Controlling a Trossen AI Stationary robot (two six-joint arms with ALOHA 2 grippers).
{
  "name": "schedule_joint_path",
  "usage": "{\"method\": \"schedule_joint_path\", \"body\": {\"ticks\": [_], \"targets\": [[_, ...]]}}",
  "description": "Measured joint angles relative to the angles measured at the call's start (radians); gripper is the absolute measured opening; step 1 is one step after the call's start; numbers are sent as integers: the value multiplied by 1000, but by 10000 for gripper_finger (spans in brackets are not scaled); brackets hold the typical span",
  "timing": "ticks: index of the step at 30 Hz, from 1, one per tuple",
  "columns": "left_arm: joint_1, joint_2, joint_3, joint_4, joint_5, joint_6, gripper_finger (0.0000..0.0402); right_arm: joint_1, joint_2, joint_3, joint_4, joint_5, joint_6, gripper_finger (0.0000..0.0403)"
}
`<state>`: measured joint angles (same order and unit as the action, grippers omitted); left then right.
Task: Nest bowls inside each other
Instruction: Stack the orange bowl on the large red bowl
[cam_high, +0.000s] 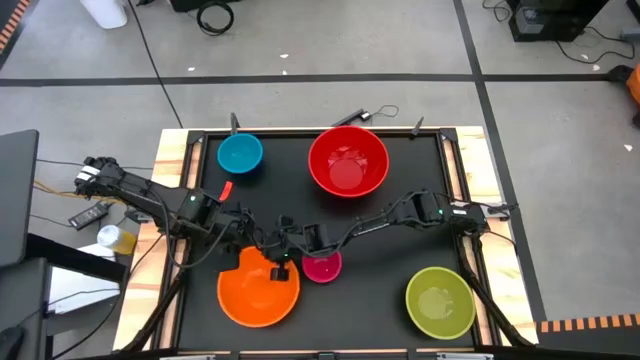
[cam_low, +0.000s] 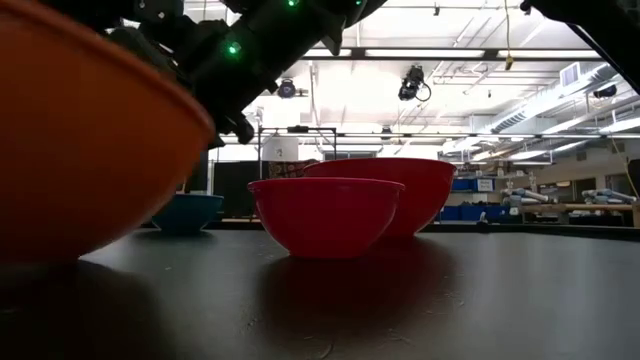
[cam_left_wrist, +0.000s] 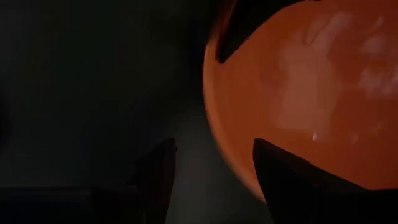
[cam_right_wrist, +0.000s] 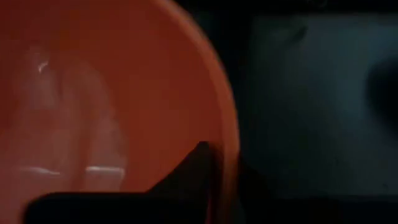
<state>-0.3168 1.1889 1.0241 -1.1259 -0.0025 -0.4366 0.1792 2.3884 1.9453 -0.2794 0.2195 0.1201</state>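
Note:
The orange bowl (cam_high: 256, 292) stands near the table's front, left of centre. The small magenta bowl (cam_high: 322, 267) stands just right of it. My right gripper (cam_high: 289, 251) reaches in from the right and is shut on the orange bowl's far rim. My left gripper (cam_high: 262, 246) hangs open over that same far rim, one finger (cam_left_wrist: 286, 177) above the inside and one finger (cam_left_wrist: 155, 177) outside; I cannot tell whether it touches. The red bowl (cam_high: 347, 160), the blue bowl (cam_high: 240, 154) and the yellow-green bowl (cam_high: 440, 301) stand apart on their bases. My right gripper pinches the orange bowl's rim (cam_right_wrist: 229, 140) on its far side, one finger (cam_right_wrist: 189, 171) inside the bowl and the other outside. The fingers come slanting down from the table's right. In the low view the bowl (cam_low: 90, 140) seems to rest on the table.
The black mat (cam_high: 400, 240) lies bare between the bowls, with room at the centre right. Wooden table edges (cam_high: 170, 170) frame it. Both arms crowd the spot above the orange bowl's far rim, close to the magenta bowl.

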Motion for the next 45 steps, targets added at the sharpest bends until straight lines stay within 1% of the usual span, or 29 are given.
{"method": "schedule_joint_path", "body": {"ticks": [2, 3, 6, 9, 11, 13, 16, 19, 20, 22, 26, 32, 36, 40, 42, 45], "targets": [[0, -1, 0, -1, 0, -4, 217, 2, -18, 0, 2, 12, -10, 33], [1, -1, 2, -8, 0, -17, 217, 3, -35, 1, -5, 19, -38, 29], [11, 0, 6, -62, 1, -68, 217, 0, -89, 1, -39, 39, -100, 29], [17, 1, 40, -130, 0, -113, 217, -19, -152, -1, -129, 120, -129, 34], [19, 0, 66, -161, -3, -126, 217, -37, -199, -7, -183, 172, -134, 30], [16, 1, 102, -179, -24, -131, 217, -65, -250, -37, -214, 191, -132, 24], [7, 0, 154, -185, -59, -129, 217, -127, -340, -109, -211, 156, -97, 24], [5, 0, 204, -183, -104, -115, 217, -227, -443, -175, -203, 43, -34, 24], [5, 0, 218, -184, -122, -112, 217, -262, -477, -195, -199, 28, -20, 24], [5, 0, 239, -182, -158, -111, 217, -326, -550, -238, -197, 29, -18, 24], [6, 0, 247, -170, -221, -111, 217, -451, -681, -339, -237, 72, -17, 24], [6, 3, 246, -140, -328, -84, 217, -633, -875, -569, -217, 74, 16, 24], [6, 3, 245, -53, -418, -33, 217, -728, -940, -764, -181, 55, 42, 24], [8, 4, 245, 54, -448, 52, 217, -781, -961, -947, -8, -28, 70, 27], [24, 22, 245, 128, -451, 109, 217, -797, -954, -1012, 53, -77, 89, 44], [46, 52, 243, 230, -465, 192, 217, -811, -952, -1042, 93, -91, 98, 87]]}}
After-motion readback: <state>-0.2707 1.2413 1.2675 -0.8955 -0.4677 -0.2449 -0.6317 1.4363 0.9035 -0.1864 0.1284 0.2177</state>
